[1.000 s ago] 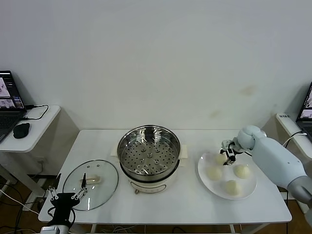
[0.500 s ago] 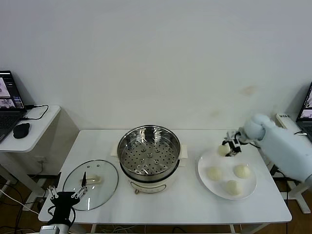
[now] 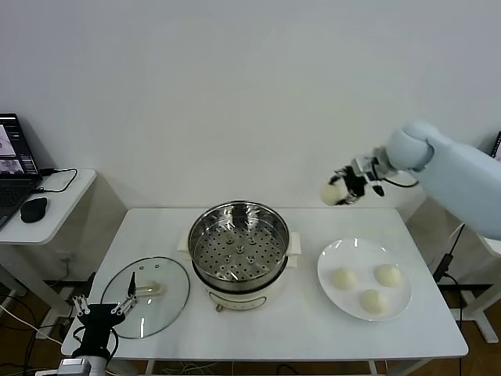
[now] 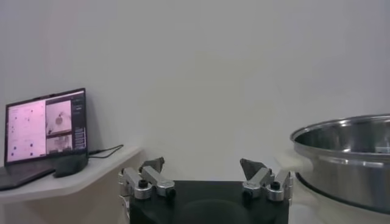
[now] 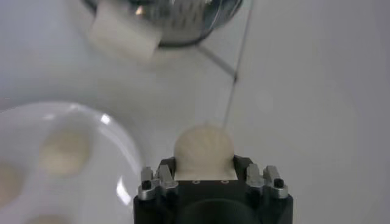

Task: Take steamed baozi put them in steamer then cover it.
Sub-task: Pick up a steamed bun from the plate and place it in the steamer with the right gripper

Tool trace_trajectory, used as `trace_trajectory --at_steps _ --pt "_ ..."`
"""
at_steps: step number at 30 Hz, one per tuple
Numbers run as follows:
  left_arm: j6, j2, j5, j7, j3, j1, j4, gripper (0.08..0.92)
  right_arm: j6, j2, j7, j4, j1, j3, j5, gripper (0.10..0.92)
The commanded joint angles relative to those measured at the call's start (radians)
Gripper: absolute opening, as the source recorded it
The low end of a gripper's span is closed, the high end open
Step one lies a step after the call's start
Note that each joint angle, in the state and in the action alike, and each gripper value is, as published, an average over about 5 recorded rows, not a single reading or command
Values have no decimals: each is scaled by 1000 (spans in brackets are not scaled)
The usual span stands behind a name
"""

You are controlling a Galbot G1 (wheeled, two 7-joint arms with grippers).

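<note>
My right gripper [image 3: 343, 190] is shut on a cream-white baozi [image 3: 334, 193] and holds it high above the table, between the steamer and the plate. In the right wrist view the baozi [image 5: 204, 153] sits between the fingers. Three more baozi [image 3: 344, 278] [image 3: 387, 274] [image 3: 372, 300] lie on the white plate [image 3: 329, 258] at the right. The shiny steamer [image 3: 239, 243] with its perforated tray stands empty at the table's middle. My left gripper [image 3: 104, 310] is open and idle at the front left, beside the glass lid [image 3: 145, 294].
The glass lid with its cream handle lies flat on the table left of the steamer. A side table with a laptop [image 3: 16, 160] and mouse [image 3: 34, 208] stands at the far left. The steamer's rim [image 4: 350, 137] shows close in the left wrist view.
My right gripper has lifted one baozi off the plate and moved it up and left toward the steamer. Three baozi stay on the plate. The left gripper has barely moved.
</note>
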Motion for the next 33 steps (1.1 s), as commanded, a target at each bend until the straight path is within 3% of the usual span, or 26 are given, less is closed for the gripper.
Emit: trace_trajectory --at_steps 1,14,33 --pt "0 -1 -6 1 -11 -3 1 823 94 255 59 0 135 -167 73 603" --pt "3 -23 -4 3 -30 3 -21 823 341 417 120 -159 -30 -215 -250 602" --pt "3 -31 -1 4 -21 -4 -13 823 483 468 178 -277 -116 -195 -429 610"
